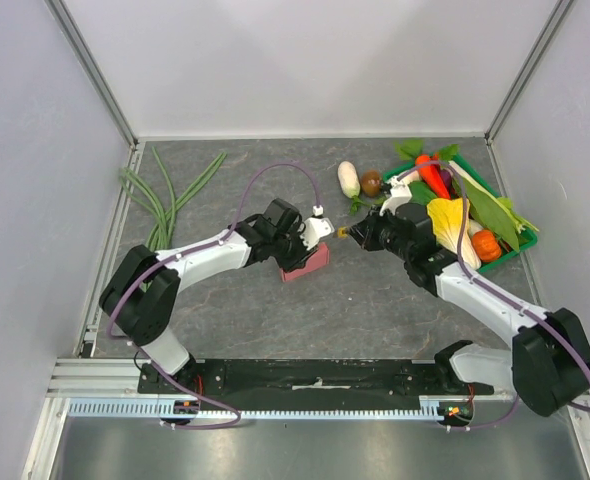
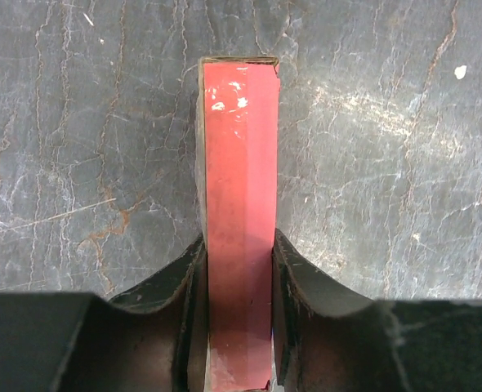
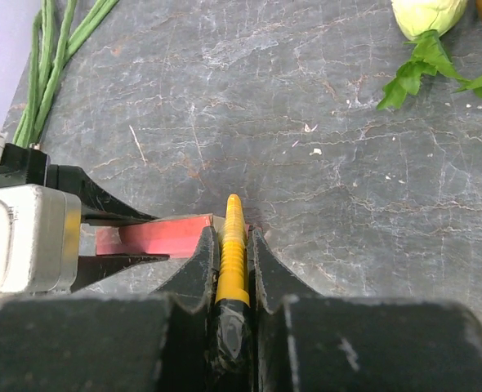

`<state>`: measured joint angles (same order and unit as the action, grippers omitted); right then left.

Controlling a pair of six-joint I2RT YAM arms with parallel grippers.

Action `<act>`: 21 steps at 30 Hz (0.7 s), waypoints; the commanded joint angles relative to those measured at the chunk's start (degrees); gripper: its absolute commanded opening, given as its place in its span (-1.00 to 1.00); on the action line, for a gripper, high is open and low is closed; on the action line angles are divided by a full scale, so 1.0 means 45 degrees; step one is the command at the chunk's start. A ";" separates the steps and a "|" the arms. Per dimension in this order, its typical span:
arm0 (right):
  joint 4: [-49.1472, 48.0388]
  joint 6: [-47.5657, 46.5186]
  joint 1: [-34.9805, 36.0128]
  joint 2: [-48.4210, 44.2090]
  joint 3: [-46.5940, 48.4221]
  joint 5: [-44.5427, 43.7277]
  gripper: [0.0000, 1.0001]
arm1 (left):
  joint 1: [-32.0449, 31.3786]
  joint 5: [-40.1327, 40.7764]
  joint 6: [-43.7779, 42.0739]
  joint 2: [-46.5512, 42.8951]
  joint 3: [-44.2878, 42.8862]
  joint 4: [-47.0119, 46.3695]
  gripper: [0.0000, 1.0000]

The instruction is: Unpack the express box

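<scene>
Long green beans (image 1: 158, 225) far left; white radish (image 1: 348, 178) beside brown round vegetable (image 1: 372, 183); green tray (image 1: 515, 252) of vegetables far right.

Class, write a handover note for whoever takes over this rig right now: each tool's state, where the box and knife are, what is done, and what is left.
Tools: the left tool is shut on the express box, gripping its long sides at mid-table. The right tool is shut on the yellow knife.
Position: the knife tip points at the box's near end, very close to it; contact cannot be told.
Done: box braced, knife in hand and lined up.
Left: no cut or open flap shows. Slit the box, open it, take out the contents.
</scene>
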<state>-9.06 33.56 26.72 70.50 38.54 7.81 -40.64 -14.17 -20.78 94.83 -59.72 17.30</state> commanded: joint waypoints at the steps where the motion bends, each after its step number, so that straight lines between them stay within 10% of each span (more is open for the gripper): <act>1: -0.0564 0.0198 -0.0059 -0.1192 -0.0633 -0.0213 -1.00 | -0.0031 -0.0306 -0.1555 -0.0330 0.0616 -0.0485 -0.73; 21: -0.2771 0.0101 -0.0059 -0.2073 -0.2179 0.1661 -1.00 | -0.0421 -0.0542 -0.1516 -0.0838 0.2179 -0.1227 -0.72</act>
<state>-16.34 34.68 26.72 61.87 28.29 12.53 -41.87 -16.53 -25.93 89.97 -51.07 7.99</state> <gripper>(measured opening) 0.142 0.366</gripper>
